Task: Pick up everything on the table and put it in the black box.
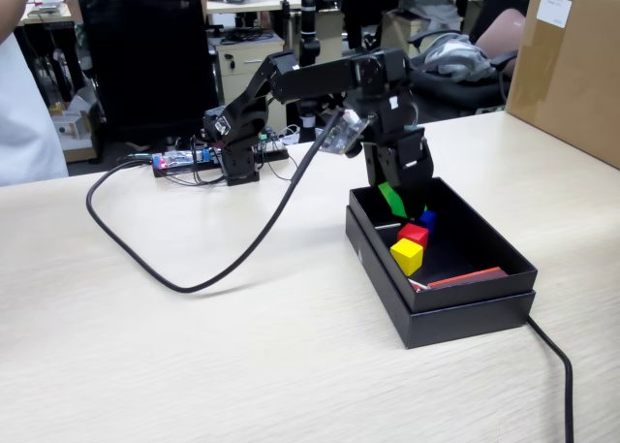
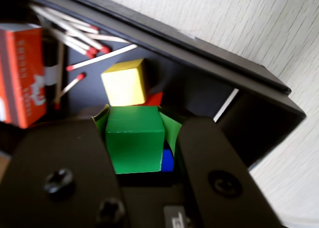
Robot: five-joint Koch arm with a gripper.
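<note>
fixed view: the arm reaches from its base at the back of the counter [image 1: 145, 365] and hangs its hand [image 1: 395, 199] over the far end of the black box [image 1: 455, 317], which lies open on the counter. the hand pinches the green cube [image 1: 391, 199] between its two fingers, just above the box interior. inside the box lie the blue cube [image 1: 427, 218], the red cube [image 1: 414, 234] and the yellow cube [image 1: 407, 256], close together in a row; a red strip [image 1: 467, 278] rests along the near wall. a black cable [image 1: 223, 259] loops across the counter.

wrist view: the green cube [image 2: 134, 138] sits clamped between the black fingers [image 2: 214, 178]; the yellow cube [image 2: 124, 82] lies beyond it, a sliver of blue cube [image 2: 167, 160] below, with loose matches [image 2: 75, 36] and an orange matchbox [image 2: 20, 73] on the box floor.
</note>
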